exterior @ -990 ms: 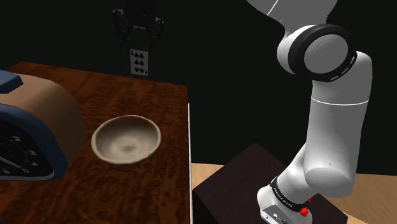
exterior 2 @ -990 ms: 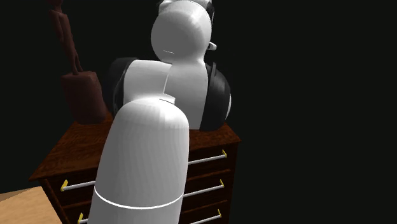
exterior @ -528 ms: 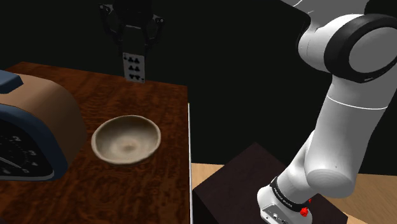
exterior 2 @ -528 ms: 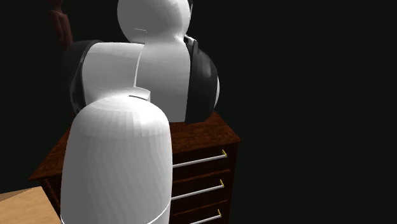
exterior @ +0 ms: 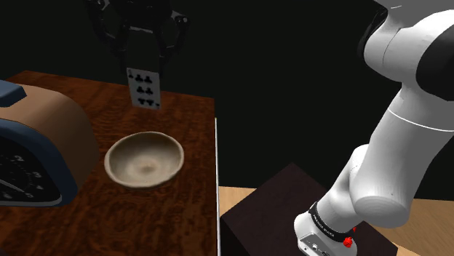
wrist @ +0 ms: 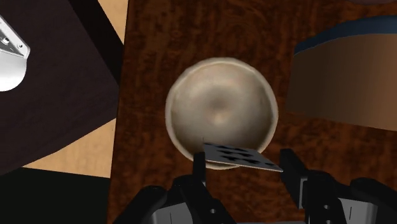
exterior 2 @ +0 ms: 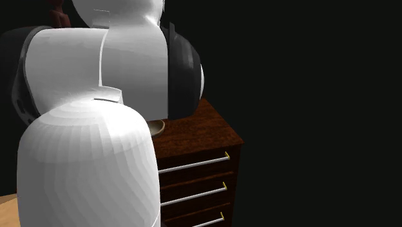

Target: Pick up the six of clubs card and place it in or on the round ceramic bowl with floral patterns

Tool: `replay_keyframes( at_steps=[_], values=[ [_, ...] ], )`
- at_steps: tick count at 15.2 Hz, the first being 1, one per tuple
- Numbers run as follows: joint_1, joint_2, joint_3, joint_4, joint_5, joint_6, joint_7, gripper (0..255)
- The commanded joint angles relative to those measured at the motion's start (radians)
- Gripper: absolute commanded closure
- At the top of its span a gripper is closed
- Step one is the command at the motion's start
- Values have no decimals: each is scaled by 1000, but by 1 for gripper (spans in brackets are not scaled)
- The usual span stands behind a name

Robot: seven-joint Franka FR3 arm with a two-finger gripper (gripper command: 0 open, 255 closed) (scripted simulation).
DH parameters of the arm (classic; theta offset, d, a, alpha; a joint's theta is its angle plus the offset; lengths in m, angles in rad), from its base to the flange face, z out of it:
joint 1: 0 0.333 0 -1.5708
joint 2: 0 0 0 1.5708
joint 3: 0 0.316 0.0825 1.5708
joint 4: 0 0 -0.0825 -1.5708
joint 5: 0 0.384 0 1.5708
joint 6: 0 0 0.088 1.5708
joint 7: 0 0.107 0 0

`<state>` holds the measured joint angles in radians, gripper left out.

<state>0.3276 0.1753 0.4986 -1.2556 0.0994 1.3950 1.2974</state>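
Transport step under way: at the shoulder view's left, a blue-and-tan clock (exterior: 33, 156) is sitting on the dark wooden dresser (exterior: 182, 218). Right of it, I am holding the six of clubs card (exterior: 143, 89) in my gripper (exterior: 142, 71), fingers clasping it, hanging it in the air by the rim of the plain beige bowl (exterior: 144, 158). I am judging the carry nearly finished; next I am needing to centre the card over the hollow, lower, then spread my fingers. Farther right, my stand (exterior: 276, 204) is showing.
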Motion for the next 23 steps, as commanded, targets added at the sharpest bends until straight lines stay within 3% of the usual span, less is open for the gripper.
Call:
replay_keyframes(
  at_steps=[1,13,23],
  values=[
    [15,-9,11,-17,3,13,26,255],
    [-8,-81,1,-267,37,194,-22,255],
    [-13,-101,-1,-405,48,312,-47,255]
  ],
)
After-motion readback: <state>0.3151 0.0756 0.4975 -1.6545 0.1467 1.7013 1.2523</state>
